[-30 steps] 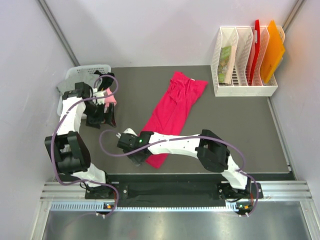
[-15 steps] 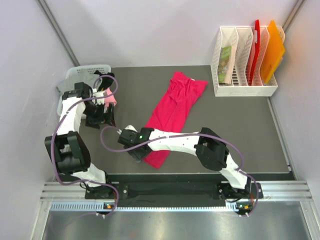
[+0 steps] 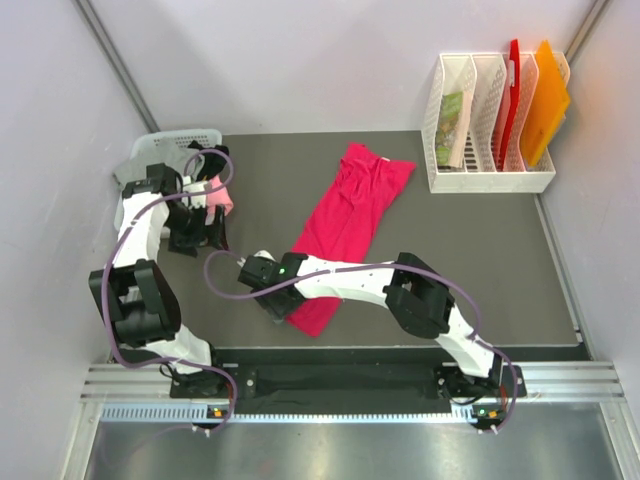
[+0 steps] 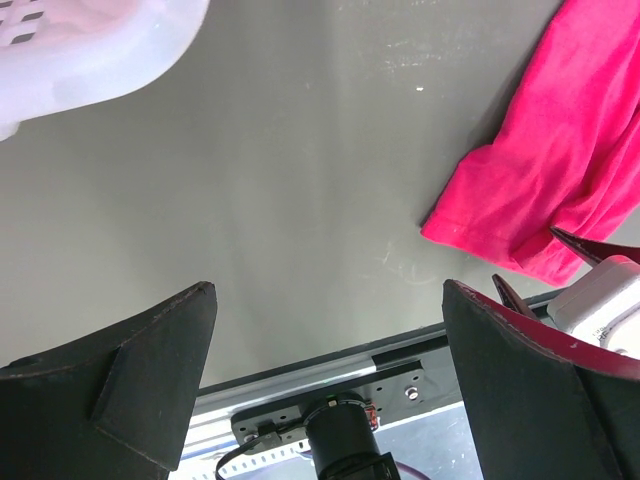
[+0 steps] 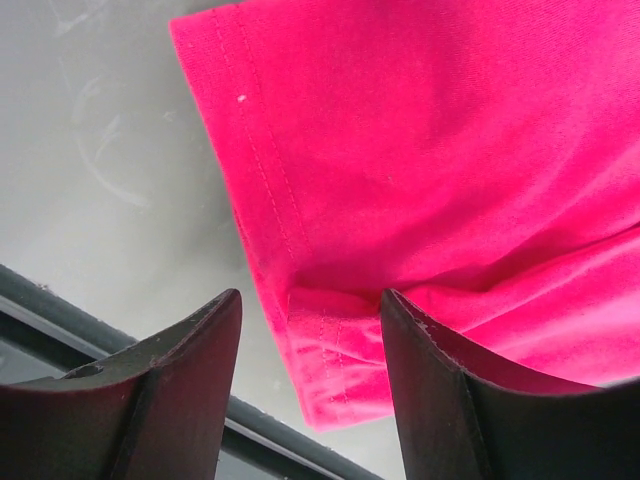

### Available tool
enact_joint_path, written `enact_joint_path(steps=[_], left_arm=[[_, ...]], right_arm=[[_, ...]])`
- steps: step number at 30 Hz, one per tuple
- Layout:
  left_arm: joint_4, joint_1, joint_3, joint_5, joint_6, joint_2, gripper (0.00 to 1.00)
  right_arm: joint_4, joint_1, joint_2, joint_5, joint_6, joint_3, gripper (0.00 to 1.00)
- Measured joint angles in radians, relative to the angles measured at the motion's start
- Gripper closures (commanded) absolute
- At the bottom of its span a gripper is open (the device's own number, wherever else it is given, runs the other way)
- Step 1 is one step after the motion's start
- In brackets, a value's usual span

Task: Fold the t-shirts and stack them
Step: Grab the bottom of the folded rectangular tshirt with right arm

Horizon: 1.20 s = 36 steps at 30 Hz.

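right gripper spread apart over the hem of the crimson-red cloth t-shirt; left gripper spread apart above the flat grey surface.

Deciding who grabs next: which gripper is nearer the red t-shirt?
Right. The right gripper hangs open just over the near hem corner of the red t-shirt; the left gripper hangs open over bare table near the basket, apart from it.

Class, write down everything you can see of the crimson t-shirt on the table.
The crimson t-shirt looks like soft knit cloth, folded lengthwise into a long, creased strip. It lies flat and diagonal on the dark table, with a stitched hem at its near end. The right tool hangs open over that near hem corner; whether it touches the cloth is unclear.
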Motion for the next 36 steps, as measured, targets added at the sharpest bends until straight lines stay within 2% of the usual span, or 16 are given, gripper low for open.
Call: enact_joint_path(steps=[29,30,34,36], left_arm=[[-0.002,0.031,0.009,0.000,0.020,0.012,0.01],[-0.003,0.032,0.009,0.000,0.023,0.012,0.01],[-0.004,0.032,0.009,0.000,0.030,0.011,0.01],[-0.006,0.034,0.008,-0.001,0.032,0.008,0.01]], right_arm=[[0.025,0.020,0.031,-0.010,0.011,-0.014,0.46],[0.028,0.020,0.030,-0.009,0.011,-0.017,0.48],[0.033,0.019,0.029,-0.006,0.015,-0.018,0.66],[0.037,0.016,0.026,-0.003,0.019,-0.025,0.70]])
